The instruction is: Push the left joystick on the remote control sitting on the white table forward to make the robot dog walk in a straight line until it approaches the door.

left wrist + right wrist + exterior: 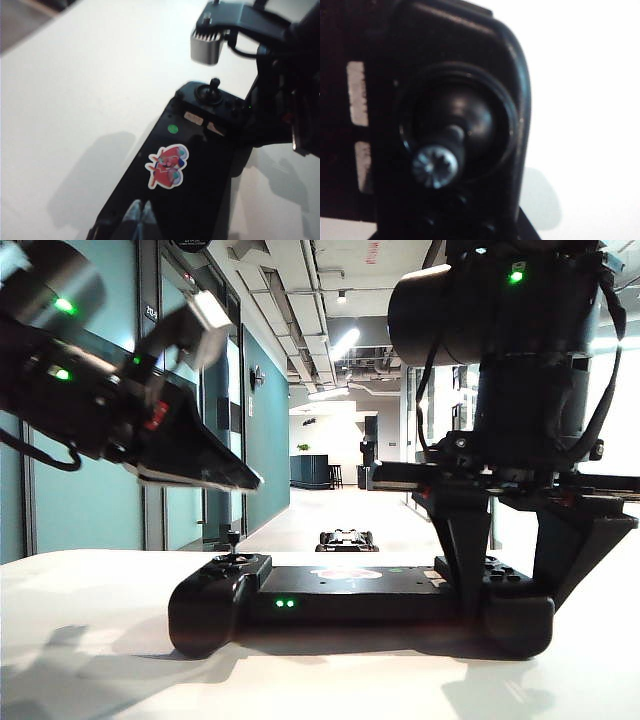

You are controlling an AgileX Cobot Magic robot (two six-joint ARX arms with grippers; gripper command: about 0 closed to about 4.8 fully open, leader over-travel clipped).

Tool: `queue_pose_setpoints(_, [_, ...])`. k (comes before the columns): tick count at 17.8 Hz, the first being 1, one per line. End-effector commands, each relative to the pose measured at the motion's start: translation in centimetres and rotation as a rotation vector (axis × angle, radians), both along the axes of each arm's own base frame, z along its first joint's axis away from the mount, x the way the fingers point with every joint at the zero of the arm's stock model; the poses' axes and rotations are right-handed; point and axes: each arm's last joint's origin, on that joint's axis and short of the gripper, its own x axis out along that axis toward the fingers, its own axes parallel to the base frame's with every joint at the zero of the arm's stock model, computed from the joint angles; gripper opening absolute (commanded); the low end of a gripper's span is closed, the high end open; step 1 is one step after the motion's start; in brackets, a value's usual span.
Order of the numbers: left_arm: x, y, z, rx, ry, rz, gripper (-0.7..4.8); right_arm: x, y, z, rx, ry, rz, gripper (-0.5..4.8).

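The left joystick (232,540) stands upright on the left end of the remote control (340,592), a thin black stalk with a small round cap; nothing touches it. The remote control lies flat on the white bench (90,640), two green lights glowing on its near face and a red-white sticker (167,166) on its top. Beyond it, down the corridor floor, the robot dog (347,539) is small and low.

The left arm slants in from the upper left of the exterior view, its left claw (215,472) tilted downward and hanging above the left handle, clear of the joystick. Its fingers are fully shut.

The right arm comes down over the right end of the remote control. The right claw (510,570) straddles the right handle, its two black fingers (466,550) spread and pressed against either side of the body, gripping the remote control and pinning it to the bench. Its wrist camera looks close down on the right thumbstick (440,162).
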Motion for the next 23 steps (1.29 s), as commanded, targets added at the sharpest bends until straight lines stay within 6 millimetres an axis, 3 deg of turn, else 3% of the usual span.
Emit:
queue_pose_setpoints(1, [-1.1, 0.1, -0.8, 0.001, -0.004, -0.002, -0.05, -0.2, -0.2, -0.2, -0.02, 0.017, 0.011, 1.98])
queue_pose_setpoints(10, [-1.7, -0.4, -1.5, 0.029, -0.022, 0.006, -0.06, -0.3, -0.3, -0.2, -0.024, 0.028, 0.011, 1.98])
queue_pose_setpoints(23, [-0.7, -0.7, -3.5, 0.027, 0.002, -0.004, -0.06, -0.5, -0.4, -0.2, -0.033, 0.047, -0.007, 1.98])
